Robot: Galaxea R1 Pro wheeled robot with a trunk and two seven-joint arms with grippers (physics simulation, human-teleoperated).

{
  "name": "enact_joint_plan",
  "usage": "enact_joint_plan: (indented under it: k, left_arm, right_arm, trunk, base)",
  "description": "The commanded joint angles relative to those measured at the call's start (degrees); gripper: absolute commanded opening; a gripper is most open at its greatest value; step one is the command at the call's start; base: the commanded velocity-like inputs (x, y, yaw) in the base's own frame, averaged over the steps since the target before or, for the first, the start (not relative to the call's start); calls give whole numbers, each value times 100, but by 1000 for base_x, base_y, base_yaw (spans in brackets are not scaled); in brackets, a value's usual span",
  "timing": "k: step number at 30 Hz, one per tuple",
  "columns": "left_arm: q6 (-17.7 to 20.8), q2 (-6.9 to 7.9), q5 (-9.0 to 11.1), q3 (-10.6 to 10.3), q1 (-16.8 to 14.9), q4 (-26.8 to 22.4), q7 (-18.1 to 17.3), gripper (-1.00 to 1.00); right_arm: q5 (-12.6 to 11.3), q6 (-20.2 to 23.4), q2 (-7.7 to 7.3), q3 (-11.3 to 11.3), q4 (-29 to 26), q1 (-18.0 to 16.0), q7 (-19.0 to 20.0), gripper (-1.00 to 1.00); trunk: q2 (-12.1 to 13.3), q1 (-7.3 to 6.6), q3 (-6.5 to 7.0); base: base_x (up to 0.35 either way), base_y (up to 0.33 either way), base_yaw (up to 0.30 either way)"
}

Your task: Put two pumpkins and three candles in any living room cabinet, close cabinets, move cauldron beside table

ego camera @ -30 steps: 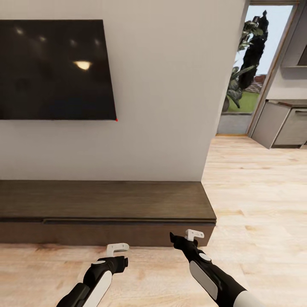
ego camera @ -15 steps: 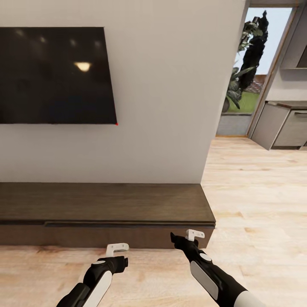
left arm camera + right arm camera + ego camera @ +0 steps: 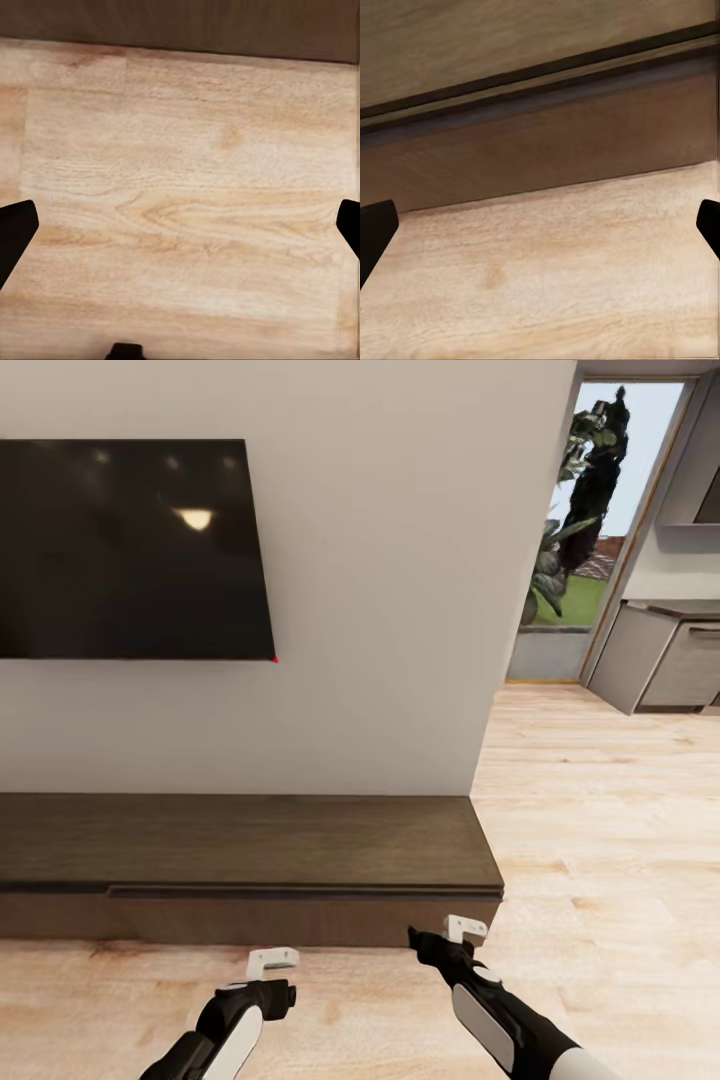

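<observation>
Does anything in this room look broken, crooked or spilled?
Nothing stands out. The cabinet under the wall screen sits square with its front shut, and the wooden floor shows no spill. The left gripper and right gripper hang open, holding nothing.

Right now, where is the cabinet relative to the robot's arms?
In the head view the cabinet runs low along the wall under the dark screen, just ahead of both claws; its right end sits above the right claw.
</observation>
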Motion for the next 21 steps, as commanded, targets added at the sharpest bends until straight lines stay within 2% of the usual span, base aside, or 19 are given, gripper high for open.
enact_joint_plan:
  k: [1,6,10,12,15,18,21]
  left_arm:
    - [10,4,65,-23,-17,29,53,100]
    - [41,-20,81,-34,-36,236,44,100]
    - [-48,-32,61,-36,-55,1255,18,100]
    - [-256,-44,42,-40,-60,1676,13,100]
    - [-873,-63,3,-61,-63,2399,9,100]
    - [-1138,-64,-20,-82,-64,2940,6,100]
    - [-1450,-66,-45,-125,-65,3495,-146,100]
  right_arm:
    - [-74,-33,-9,36,23,-6,-46,100]
    - [-111,-8,-36,15,178,-5,-57,100]
    - [-114,-11,-7,19,988,-7,-58,100]
    - [-111,-40,2,25,1362,-6,-57,100]
    - [-108,-86,53,30,2024,-5,-48,100]
    - [-106,-144,152,19,2538,-5,-17,100]
    - [-104,-358,327,15,3133,-5,15,100]
  trunk:
    - [38,-23,13]
    - [239,-133,100]
    - [399,-221,162]
    - [480,-265,191]
    - [600,-330,234]
    - [720,-396,279]
    - [841,-462,330]
  base:
    - [0,0,-3]
    - [0,0,-1]
    - [0,0,0]
    - [0,0,0]
    - [0,0,0]
    - [0,0,0]
    - [0,0,0]
